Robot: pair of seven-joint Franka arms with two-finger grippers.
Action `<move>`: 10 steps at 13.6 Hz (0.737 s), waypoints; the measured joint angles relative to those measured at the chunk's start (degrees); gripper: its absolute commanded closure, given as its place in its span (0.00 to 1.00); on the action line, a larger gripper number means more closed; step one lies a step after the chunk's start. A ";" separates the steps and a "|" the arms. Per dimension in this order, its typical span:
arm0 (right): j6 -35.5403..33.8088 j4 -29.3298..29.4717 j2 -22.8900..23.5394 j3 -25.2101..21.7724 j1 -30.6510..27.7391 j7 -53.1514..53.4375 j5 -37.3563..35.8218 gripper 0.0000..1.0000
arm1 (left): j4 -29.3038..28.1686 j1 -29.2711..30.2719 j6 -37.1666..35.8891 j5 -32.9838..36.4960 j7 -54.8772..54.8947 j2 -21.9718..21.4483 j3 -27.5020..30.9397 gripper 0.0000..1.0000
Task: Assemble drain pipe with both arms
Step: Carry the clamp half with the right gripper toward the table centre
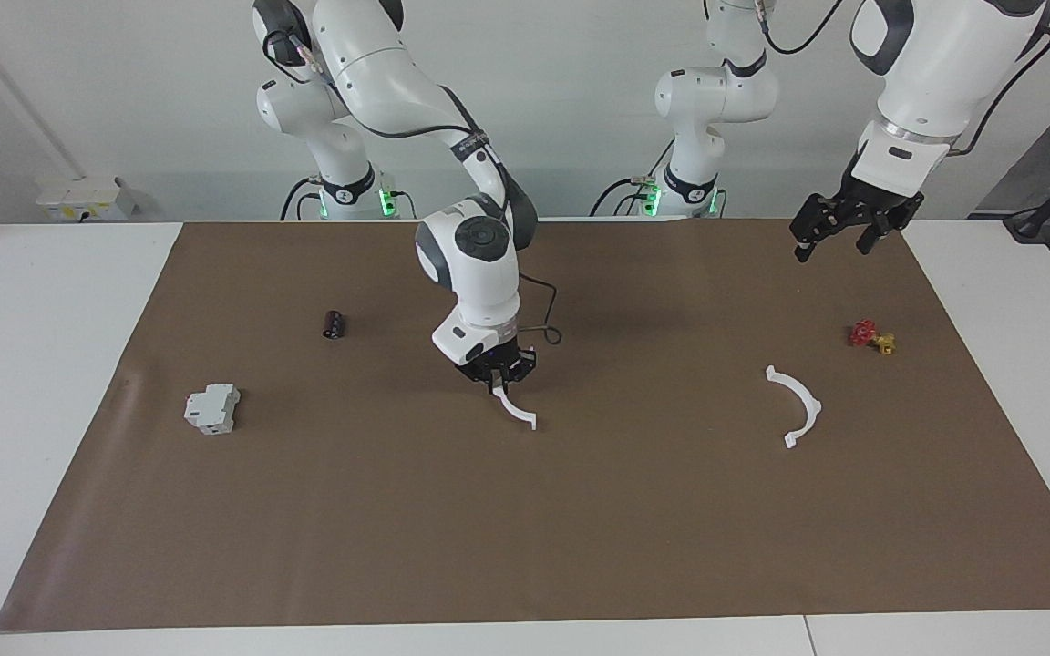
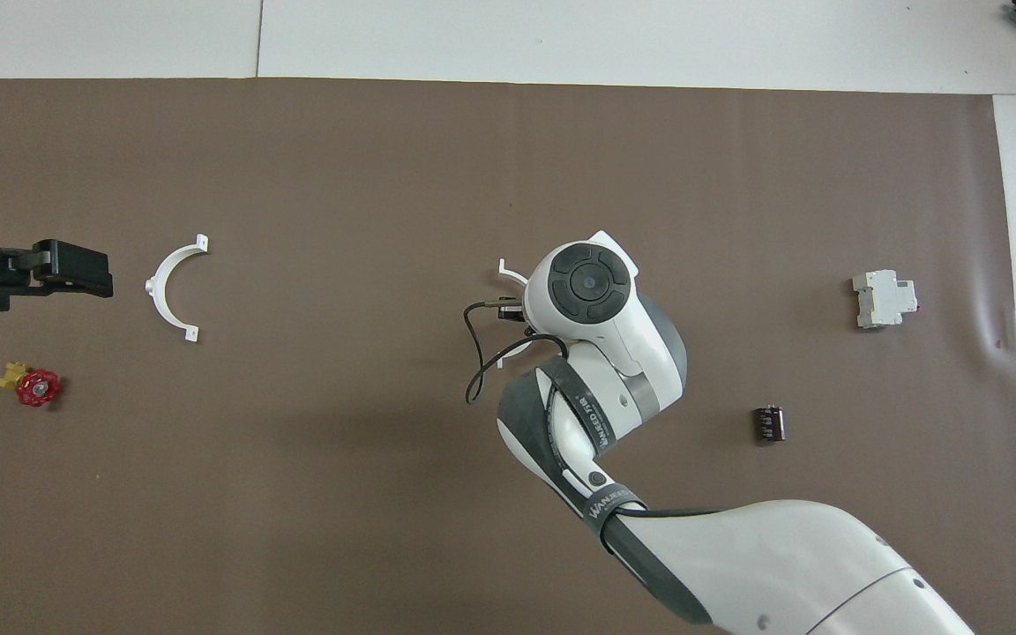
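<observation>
My right gripper [image 1: 499, 375] is shut on the middle of a white half-ring arc [image 1: 518, 410] of the drain pipe, over the middle of the brown mat. The arc is held level at the fingertips, both free tabs close to the mat. In the overhead view the arm's wrist covers most of this gripper [image 2: 509, 309], and only part of the held arc [image 2: 508, 271] shows. The other arc [image 1: 799, 405] [image 2: 169, 287] lies flat on the mat toward the left arm's end. My left gripper [image 1: 838, 232] [image 2: 74, 269] hangs open and empty in the air beside that arc, and this arm waits.
A grey-white boxy block [image 1: 212, 408] [image 2: 885, 298] and a small black cylinder [image 1: 334, 324] [image 2: 769, 423] lie toward the right arm's end. A red and yellow valve piece [image 1: 869, 336] [image 2: 30, 385] sits near the loose arc, nearer to the robots.
</observation>
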 measured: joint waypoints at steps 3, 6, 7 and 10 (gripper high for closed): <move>0.74 0.00 0.90 -0.01 1.16 1.39 -0.42 1.00 | -0.04 -0.21 0.00 0.00 0.00 0.00 -0.07 0.00; 0.76 -0.01 1.22 -0.05 1.20 1.44 -2.53 1.00 | -0.07 -0.33 0.00 0.00 0.00 0.00 -0.06 0.00; 0.76 -0.01 1.24 -0.05 1.20 1.44 -2.82 1.00 | -0.10 -0.36 0.00 0.00 0.00 0.00 -0.06 0.00; 0.76 -0.04 1.27 -0.05 1.20 1.44 -3.25 1.00 | -0.44 -0.39 0.60 0.00 0.00 -0.03 -0.03 0.00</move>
